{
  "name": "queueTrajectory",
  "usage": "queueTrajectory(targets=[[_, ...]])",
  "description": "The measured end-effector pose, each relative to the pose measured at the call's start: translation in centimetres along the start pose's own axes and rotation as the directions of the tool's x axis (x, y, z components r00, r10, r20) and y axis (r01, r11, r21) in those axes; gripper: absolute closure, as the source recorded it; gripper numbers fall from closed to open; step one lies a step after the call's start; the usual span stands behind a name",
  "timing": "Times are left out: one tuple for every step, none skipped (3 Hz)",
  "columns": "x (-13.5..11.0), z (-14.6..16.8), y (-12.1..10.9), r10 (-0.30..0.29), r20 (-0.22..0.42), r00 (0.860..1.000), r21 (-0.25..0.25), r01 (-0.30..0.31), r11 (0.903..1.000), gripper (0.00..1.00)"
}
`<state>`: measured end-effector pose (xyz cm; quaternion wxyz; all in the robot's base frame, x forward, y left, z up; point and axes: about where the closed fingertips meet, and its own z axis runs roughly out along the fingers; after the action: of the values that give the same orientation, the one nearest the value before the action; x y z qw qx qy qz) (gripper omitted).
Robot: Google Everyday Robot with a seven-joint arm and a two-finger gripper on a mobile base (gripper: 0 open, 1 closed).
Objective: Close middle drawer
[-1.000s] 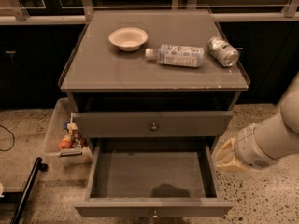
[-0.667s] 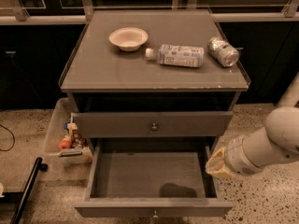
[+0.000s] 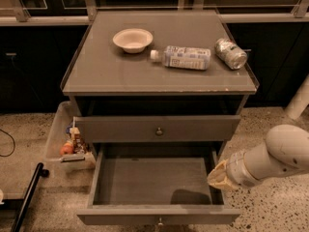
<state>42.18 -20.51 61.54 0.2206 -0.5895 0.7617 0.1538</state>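
The middle drawer (image 3: 145, 180) is pulled far out of the grey cabinet. Its shallow grey box is empty, and its flat front (image 3: 116, 216) with a small brass knob (image 3: 159, 221) is at the bottom edge of the camera view. My gripper (image 3: 218, 176), at the end of the white arm (image 3: 275, 156), comes in from the right. It hangs over the drawer's right side wall, toward the front right corner of the box. The drawer below it is hidden.
The narrower top drawer (image 3: 203, 128) with its knob sits nearly shut above. On the cabinet top are a white bowl (image 3: 132, 38), a lying plastic bottle (image 3: 183, 57) and a can (image 3: 231, 53). A bin with snacks (image 3: 67, 146) and a black pole (image 3: 29, 192) are on the floor at the left.
My arm and gripper have moved down, still over the open drawer's right wall. The drawer has not moved.
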Motion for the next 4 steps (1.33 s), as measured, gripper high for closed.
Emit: queueTrajectory(targets=[[1.7,3.4,1.3,0.050,0.002,0.999,-0.016,-0.050,0.9986,1.00],[4.1,9.7,3.9,0.077,-0.004,0.997,-0.051,-0.077,0.9957,1.00],[5.9,14.2,6.3,0.061,0.001,0.998,-0.046,-0.061,0.9971,1.00],[7.2,17.7,7.6,0.010,0.005,1.000,-0.012,-0.010,0.9999,1.00]])
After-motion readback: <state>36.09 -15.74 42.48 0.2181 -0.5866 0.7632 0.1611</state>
